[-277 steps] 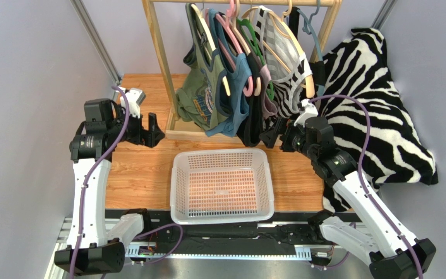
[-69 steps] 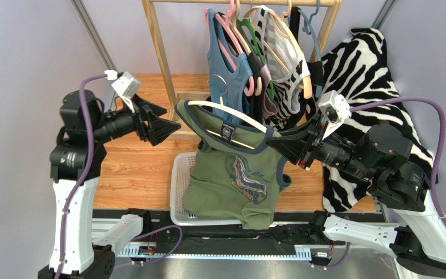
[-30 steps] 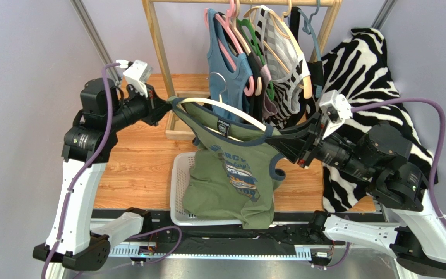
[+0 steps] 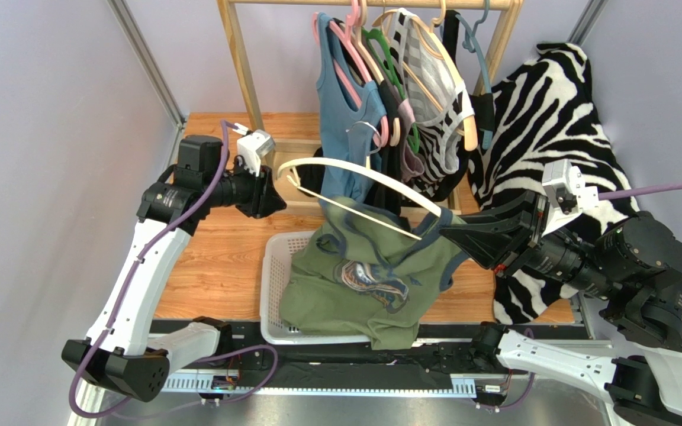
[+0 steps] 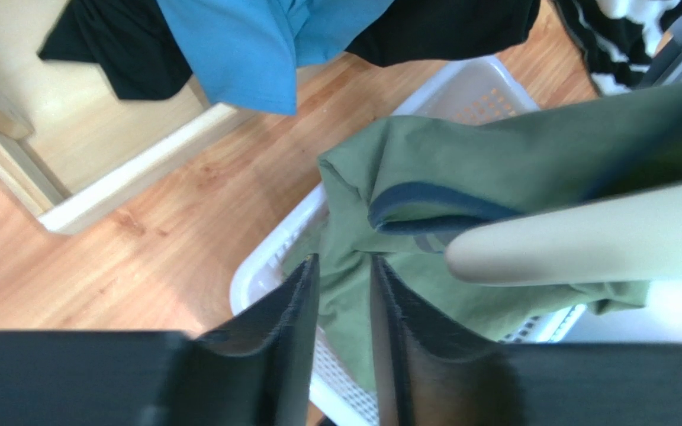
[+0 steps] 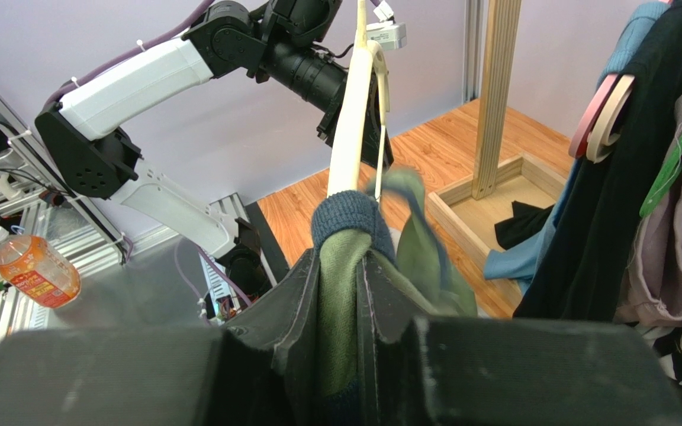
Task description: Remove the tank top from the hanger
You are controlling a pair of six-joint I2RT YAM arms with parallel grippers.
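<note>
Top external shows the cream hanger point(image 4: 353, 169) lying roughly left to right between the arms. Its left end is bare, just beside the left gripper point(image 4: 271, 191). Its right end is pinched in the right gripper point(image 4: 453, 232) along with a strap of the green tank top point(image 4: 362, 275), which sags from there over the white basket point(image 4: 273, 266). Left wrist: the fingers stand slightly apart, holding nothing, and the fabric lies ahead and below. Right wrist: the jaws clamp the hanger end, with the navy-trimmed strap bunched over it. Freeing that strap probably falls to the right gripper, letting go once the left one holds the hanger's bare end.
</note>
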